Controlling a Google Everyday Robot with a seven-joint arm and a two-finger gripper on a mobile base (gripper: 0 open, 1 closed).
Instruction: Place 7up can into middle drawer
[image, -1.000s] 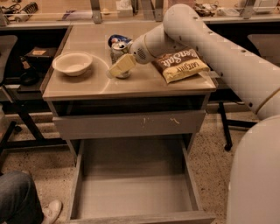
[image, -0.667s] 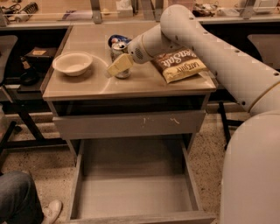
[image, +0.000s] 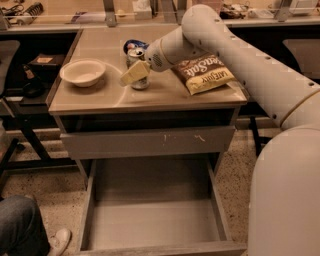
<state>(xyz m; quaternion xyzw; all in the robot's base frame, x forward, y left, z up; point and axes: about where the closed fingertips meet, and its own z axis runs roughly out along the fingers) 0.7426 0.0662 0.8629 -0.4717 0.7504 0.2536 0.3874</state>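
two cans stood close together near the middle of the table top (image: 100, 100): a dark blue can (image: 131, 45) at the back, and just in front of it the 7up can (image: 141, 83), pale and silvery, upright, its base on the tan surface. the gripper (image: 134, 75) was right at the 7up can, its pale yellow end lying across the can's left front side at about mid height. whether the pincer was clamped on the can or only set against it, i could not tell from where i stood. the arm (image: 235, 55), thick and off-white, reached in from the right and sloped down over the table to the can. a cream bowl (image: 82, 72) sat to the left of the cans, apart from them. a chip bag (image: 202, 74) lay flat to the right, partly under the arm. below the table top a grey drawer front (image: 150, 142) with a few white scratches was shut, or nearly so. under that the middle drawer (image: 150, 220) stood pulled well out toward me, wide and shallow, its plain grey bottom and low side walls in full view. the 7up can was up on the table, well apart from that drawer. the ground (image: 45, 185) beside the cabinet was speckled. at the lower left corner a person's leg (image: 17, 230) in dark jeans and a light shoe (image: 59, 239) showed near the drawer's left wall, not touching it.
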